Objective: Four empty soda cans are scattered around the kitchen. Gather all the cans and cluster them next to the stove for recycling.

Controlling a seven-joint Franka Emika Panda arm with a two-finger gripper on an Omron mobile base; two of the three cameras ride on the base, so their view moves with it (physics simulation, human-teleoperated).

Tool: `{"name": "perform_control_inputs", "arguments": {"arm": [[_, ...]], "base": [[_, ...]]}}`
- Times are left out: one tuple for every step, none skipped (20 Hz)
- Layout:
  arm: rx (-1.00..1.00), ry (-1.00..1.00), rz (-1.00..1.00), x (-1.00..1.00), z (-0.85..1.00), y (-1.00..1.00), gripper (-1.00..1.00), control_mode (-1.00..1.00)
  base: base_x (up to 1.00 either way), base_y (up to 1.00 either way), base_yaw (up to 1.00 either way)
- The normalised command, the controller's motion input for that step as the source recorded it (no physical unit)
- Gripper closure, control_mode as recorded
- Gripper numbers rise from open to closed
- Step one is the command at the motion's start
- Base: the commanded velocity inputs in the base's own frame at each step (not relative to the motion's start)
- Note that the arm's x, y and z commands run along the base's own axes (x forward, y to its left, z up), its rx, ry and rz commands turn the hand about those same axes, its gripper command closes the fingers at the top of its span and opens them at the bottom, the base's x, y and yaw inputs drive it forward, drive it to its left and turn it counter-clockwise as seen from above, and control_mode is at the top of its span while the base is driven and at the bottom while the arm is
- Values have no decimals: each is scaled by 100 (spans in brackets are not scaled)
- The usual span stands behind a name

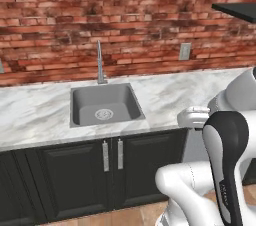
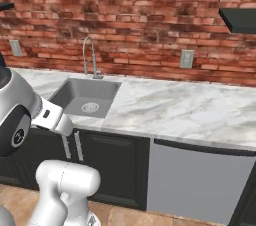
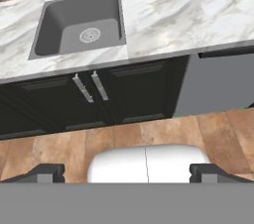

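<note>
The soda cans and the stove are out of view. I face a stretch of the kitchen with a red brick wall (image 1: 130, 20), a white marble counter (image 2: 175, 105) and dark cabinets (image 1: 75, 175). In the hand view my gripper (image 3: 126, 172) looks down at the cabinet fronts and the wooden floor (image 3: 149, 131). Its two dark fingertips (image 3: 49, 172) stand far apart at the bottom corners. It is open, with nothing between them.
A grey sink (image 1: 102, 102) with a tall faucet (image 1: 100, 62) is set in the counter. To its right a plain grey appliance panel (image 2: 200, 180) sits under the counter. A dark shelf (image 2: 240, 20) juts out high on the right. Wall outlets (image 2: 186, 59) are on the brick.
</note>
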Motion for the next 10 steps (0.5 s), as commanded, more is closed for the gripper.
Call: {"name": "perform_control_inputs", "arguments": {"arm": [[0, 0, 0, 0, 0, 0, -100, 100], [0, 0, 0, 0, 0, 0, -100, 100], [0, 0, 0, 0, 0, 0, -100, 100], [0, 0, 0, 0, 0, 0, -100, 100], [0, 0, 0, 0, 0, 0, -100, 100], [0, 0, 0, 0, 0, 0, -100, 100], [0, 0, 0, 0, 0, 0, -100, 100], [0, 0, 0, 0, 0, 0, -100, 100], [0, 0, 0, 0, 0, 0, -100, 100], [0, 0, 0, 0, 0, 0, -100, 100]], "base": [[-50, 0, 0], [-48, 0, 0], [-45, 0, 0], [-46, 0, 0], [-47, 0, 0], [-46, 0, 0], [-46, 0, 0], [-48, 0, 0], [-49, 0, 0], [-49, 0, 0]]}}
